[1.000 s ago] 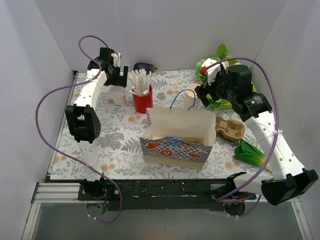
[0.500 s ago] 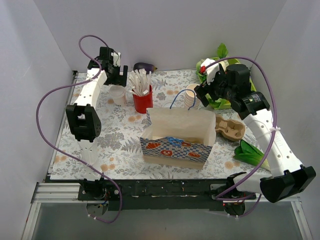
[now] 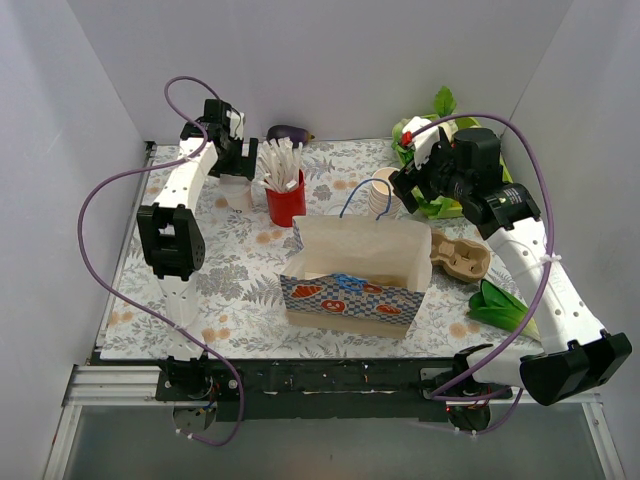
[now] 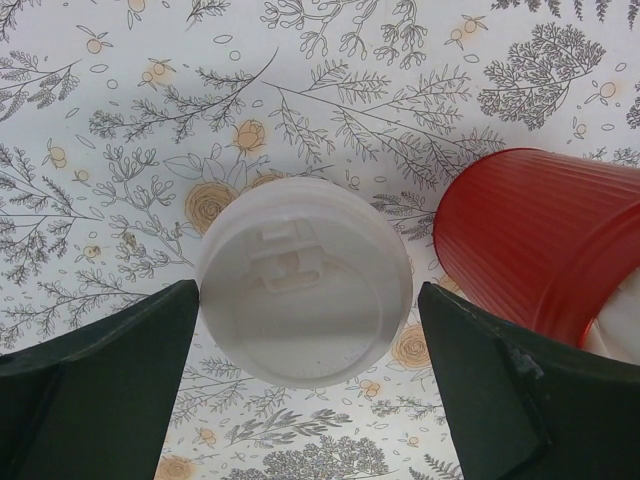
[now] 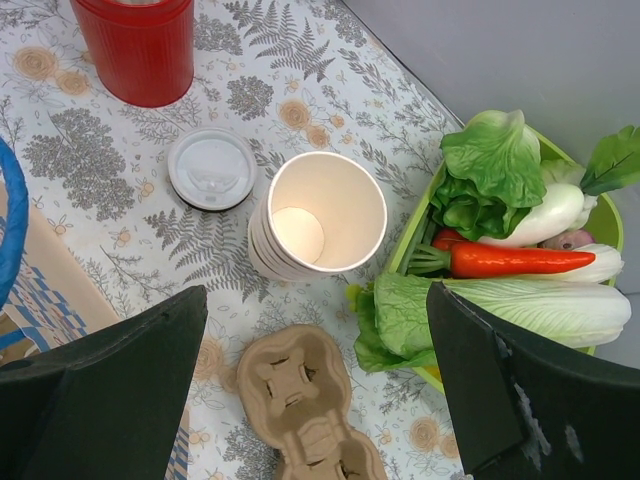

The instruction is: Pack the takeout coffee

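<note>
The takeout coffee point(image 4: 305, 283), a cream-white paper cup under a round white lid, stands at the back left of the floral mat, just left of the red cup point(image 4: 540, 240). My left gripper point(image 4: 305, 390) hangs right above it, open, one dark finger on each side of the lid and the left finger close to the rim. From above, the coffee point(image 3: 238, 195) peeks out below the left gripper point(image 3: 237, 172). My right gripper point(image 3: 405, 185) is open over the back right, holding nothing. The paper bag point(image 3: 355, 270) stands open mid-table.
A stack of lidless paper cups point(image 5: 320, 215), a loose white lid point(image 5: 211, 168) and a cardboard cup carrier point(image 5: 305, 400) lie under the right gripper point(image 5: 320, 390). A green tray of vegetables point(image 5: 520, 230) sits to its right. The red cup point(image 3: 285, 195) holds white sticks; an eggplant point(image 3: 290, 132) lies behind.
The left arm has shifted slightly down over the coffee, its jaws narrowing a touch. The right arm has barely moved.
</note>
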